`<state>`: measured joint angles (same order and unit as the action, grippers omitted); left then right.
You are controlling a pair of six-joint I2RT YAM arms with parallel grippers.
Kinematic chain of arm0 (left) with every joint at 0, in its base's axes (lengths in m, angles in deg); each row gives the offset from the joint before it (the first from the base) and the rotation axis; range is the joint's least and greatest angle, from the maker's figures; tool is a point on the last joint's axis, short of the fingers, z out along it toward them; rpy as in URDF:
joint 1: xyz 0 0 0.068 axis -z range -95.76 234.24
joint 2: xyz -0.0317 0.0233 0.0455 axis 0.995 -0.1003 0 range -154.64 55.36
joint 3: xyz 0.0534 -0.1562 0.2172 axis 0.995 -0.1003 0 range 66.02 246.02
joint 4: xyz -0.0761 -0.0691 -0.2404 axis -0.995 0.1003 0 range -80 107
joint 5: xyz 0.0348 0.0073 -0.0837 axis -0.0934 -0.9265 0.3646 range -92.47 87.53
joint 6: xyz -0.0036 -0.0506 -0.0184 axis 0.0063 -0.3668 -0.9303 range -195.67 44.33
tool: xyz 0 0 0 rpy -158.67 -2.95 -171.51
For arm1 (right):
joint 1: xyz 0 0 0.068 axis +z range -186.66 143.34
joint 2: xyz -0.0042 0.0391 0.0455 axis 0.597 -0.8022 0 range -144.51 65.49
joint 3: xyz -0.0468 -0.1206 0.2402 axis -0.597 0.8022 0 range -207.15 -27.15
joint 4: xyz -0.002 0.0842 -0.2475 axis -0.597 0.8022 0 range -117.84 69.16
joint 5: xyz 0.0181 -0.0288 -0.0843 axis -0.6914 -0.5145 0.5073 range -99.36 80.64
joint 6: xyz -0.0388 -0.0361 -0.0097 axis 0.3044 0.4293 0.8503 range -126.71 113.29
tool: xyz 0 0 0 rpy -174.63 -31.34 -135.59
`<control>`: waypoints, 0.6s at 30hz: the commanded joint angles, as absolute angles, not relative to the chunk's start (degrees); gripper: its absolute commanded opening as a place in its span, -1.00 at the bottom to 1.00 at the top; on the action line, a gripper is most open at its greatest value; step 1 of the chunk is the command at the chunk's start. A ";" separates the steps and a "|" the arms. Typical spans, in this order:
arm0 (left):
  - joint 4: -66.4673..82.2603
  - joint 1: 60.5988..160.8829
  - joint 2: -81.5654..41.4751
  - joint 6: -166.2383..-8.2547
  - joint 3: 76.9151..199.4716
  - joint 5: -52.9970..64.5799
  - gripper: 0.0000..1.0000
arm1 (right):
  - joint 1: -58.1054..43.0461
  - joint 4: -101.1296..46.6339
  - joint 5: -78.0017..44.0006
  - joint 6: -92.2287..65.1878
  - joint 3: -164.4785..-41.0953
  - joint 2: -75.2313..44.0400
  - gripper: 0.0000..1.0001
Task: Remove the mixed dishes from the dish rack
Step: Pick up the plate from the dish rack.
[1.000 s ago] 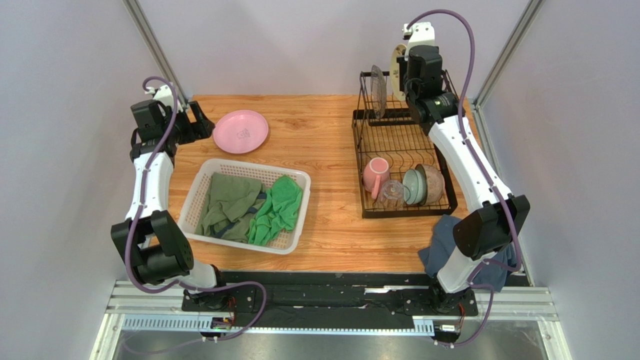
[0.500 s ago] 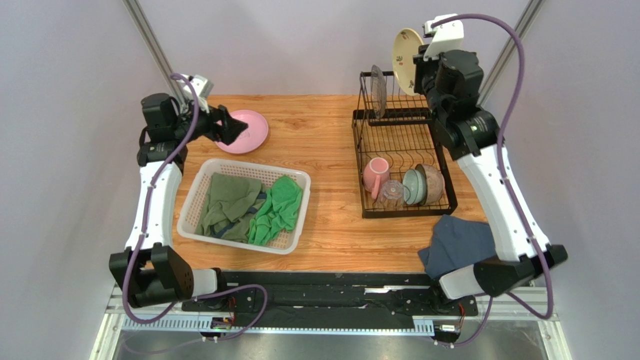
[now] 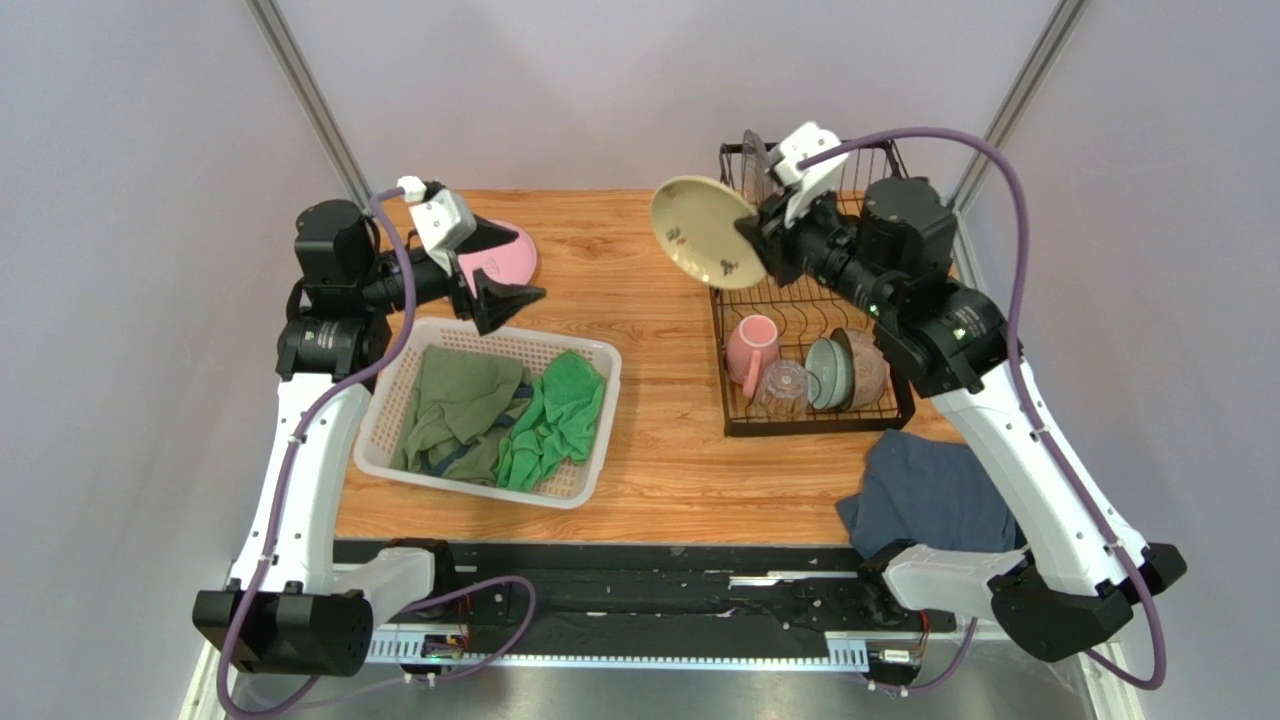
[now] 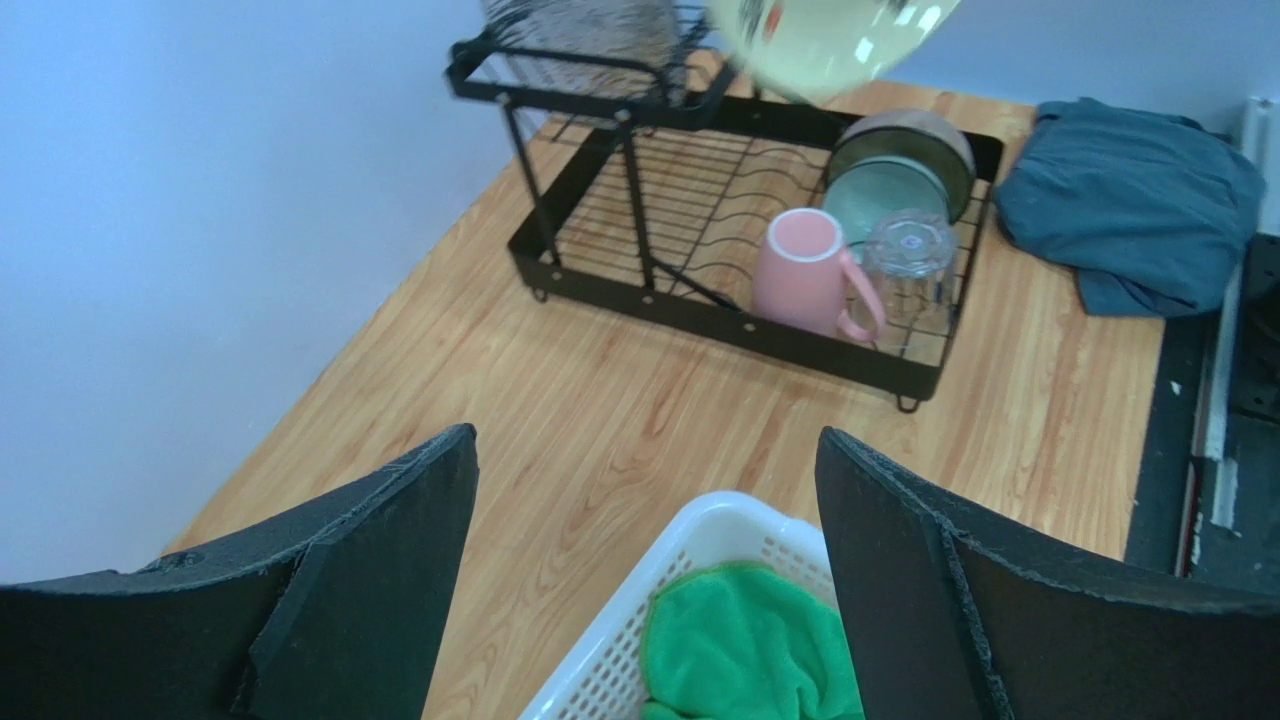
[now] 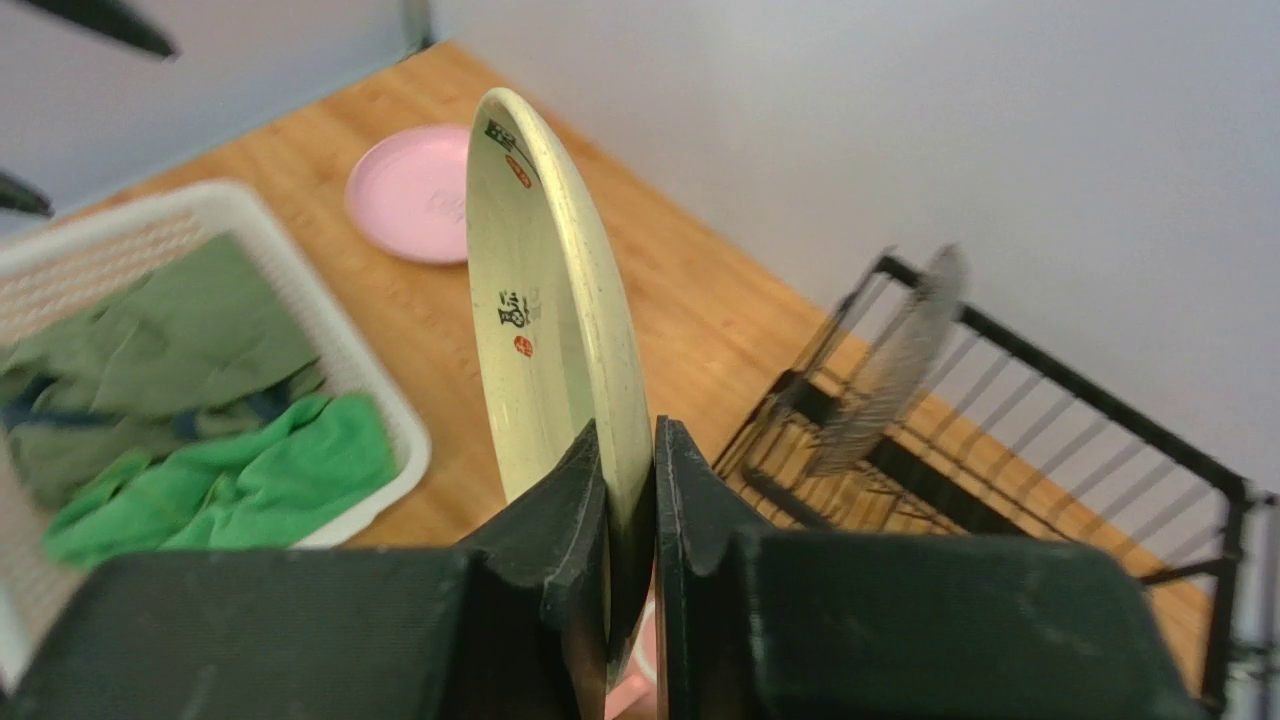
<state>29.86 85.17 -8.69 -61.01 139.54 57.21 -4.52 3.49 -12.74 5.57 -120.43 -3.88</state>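
My right gripper (image 3: 756,237) (image 5: 628,435) is shut on the rim of the cream plate (image 3: 703,233) (image 5: 541,285), which it holds on edge in the air left of the dish rack (image 3: 812,429) (image 4: 676,308). The grey plate (image 5: 902,353) (image 4: 579,23) stands in the upper shelf. In the lower tray sit the pink mug (image 3: 748,348) (image 4: 812,270), clear glass cup (image 3: 781,387) (image 4: 909,255), teal bowl (image 3: 827,372) and brown bowl (image 3: 864,365). The pink plate (image 3: 508,255) (image 5: 413,195) lies on the table at back left. My left gripper (image 3: 489,288) (image 4: 646,435) hovers open and empty beside it.
A white mesh basket (image 3: 496,333) (image 4: 706,525) holding green cloths (image 3: 556,420) sits at the left under my left gripper. A blue-grey cloth (image 3: 924,488) (image 4: 1135,188) lies near the front right edge. Bare wood shows between basket and rack.
The right arm lifted the cream plate higher and swung it left over the table. The left arm rose from beside the pink plate and moved right, staying open.
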 commanded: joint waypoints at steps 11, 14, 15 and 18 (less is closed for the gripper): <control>28.63 96.01 -4.58 -52.38 134.93 61.69 0.85 | 5.09 5.47 -26.59 12.10 -115.22 -5.88 -0.91; 28.90 97.51 -5.37 -51.59 134.84 61.16 0.85 | 6.76 5.64 -26.15 12.45 -115.39 -6.50 -0.91; 29.16 97.86 -5.55 -51.41 134.76 61.16 0.86 | 7.28 5.82 -26.15 12.54 -115.48 -6.93 -0.91; 29.16 99.44 -6.34 -51.23 134.58 60.72 0.83 | 8.43 5.99 -25.62 12.98 -115.48 -7.46 -0.92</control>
